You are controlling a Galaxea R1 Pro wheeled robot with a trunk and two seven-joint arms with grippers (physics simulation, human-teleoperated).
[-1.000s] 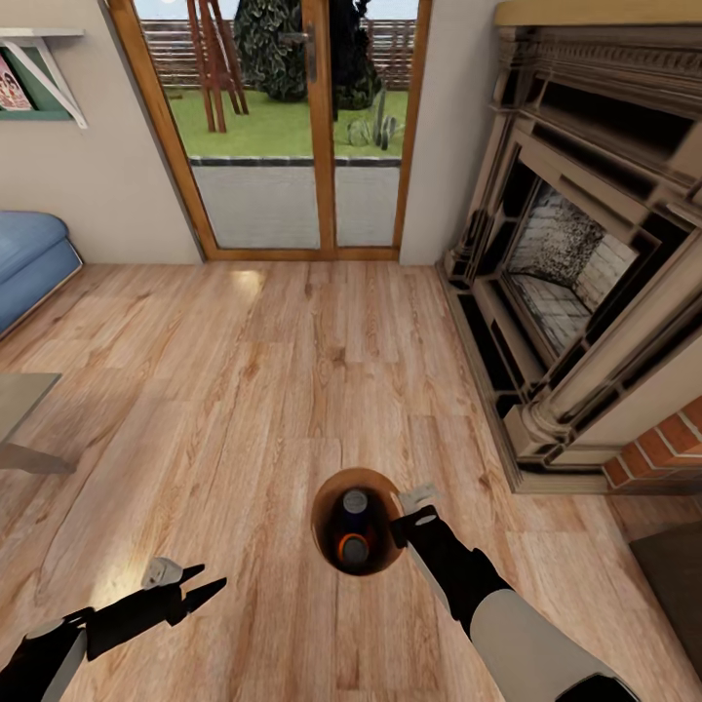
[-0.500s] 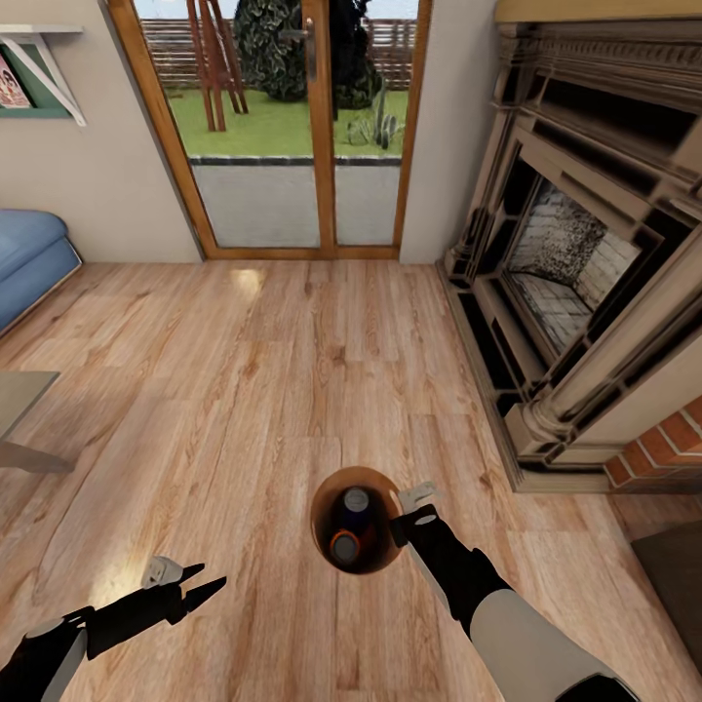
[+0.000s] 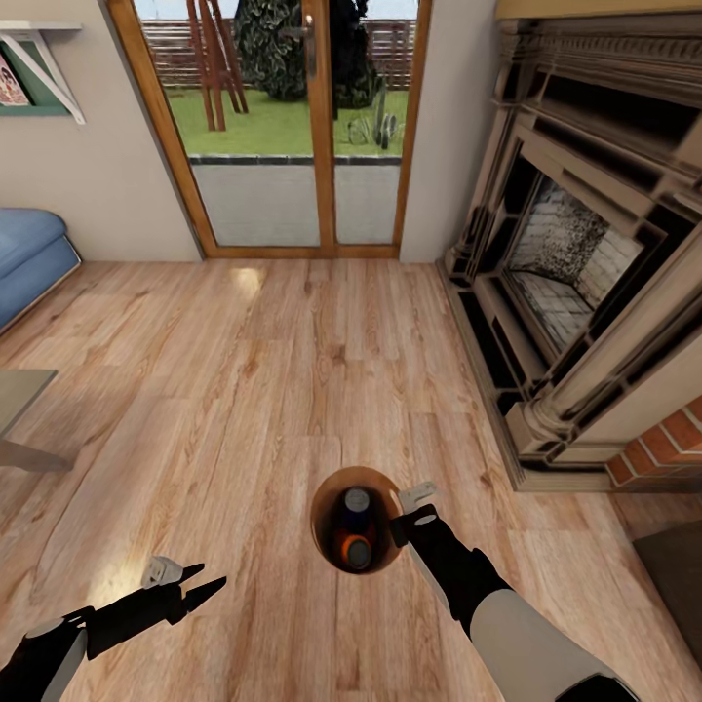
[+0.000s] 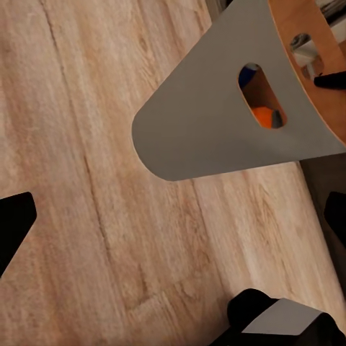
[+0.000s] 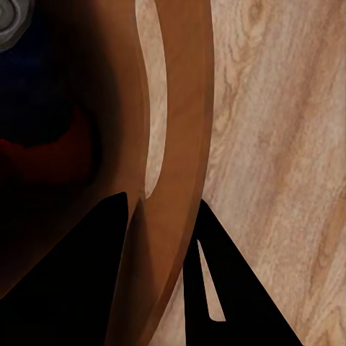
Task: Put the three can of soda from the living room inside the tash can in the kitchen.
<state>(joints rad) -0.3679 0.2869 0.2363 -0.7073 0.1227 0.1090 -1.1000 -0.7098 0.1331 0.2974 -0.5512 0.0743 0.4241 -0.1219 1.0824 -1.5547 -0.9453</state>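
Observation:
The tash can point(image 3: 323, 514), grey outside and tan inside, hangs over the living room's plank floor. My right gripper point(image 3: 398, 526) is shut on its rim, one finger inside and one outside. Inside it I see a dark blue can of soda point(image 3: 355, 503) and an orange one point(image 3: 357, 552). In the right wrist view the rim point(image 5: 176, 144) runs between the right gripper's point(image 5: 162, 281) black fingers. The left wrist view shows the bin's grey wall point(image 4: 194, 122), with orange visible through its handle slot point(image 4: 265, 115). My left gripper point(image 3: 213, 575) stands open with nothing in it, low and left of the bin.
Glass doors point(image 3: 283, 127) with wooden frames are straight ahead. A large fireplace point(image 3: 575, 263) with a red brick base fills the right side. A blue sofa point(image 3: 29, 258) and a table corner point(image 3: 19, 409) lie at the left. Bare plank floor point(image 3: 292, 370) stretches ahead.
The orange can has shifted a little inside the bin. Both arms and the bin hold the same pose.

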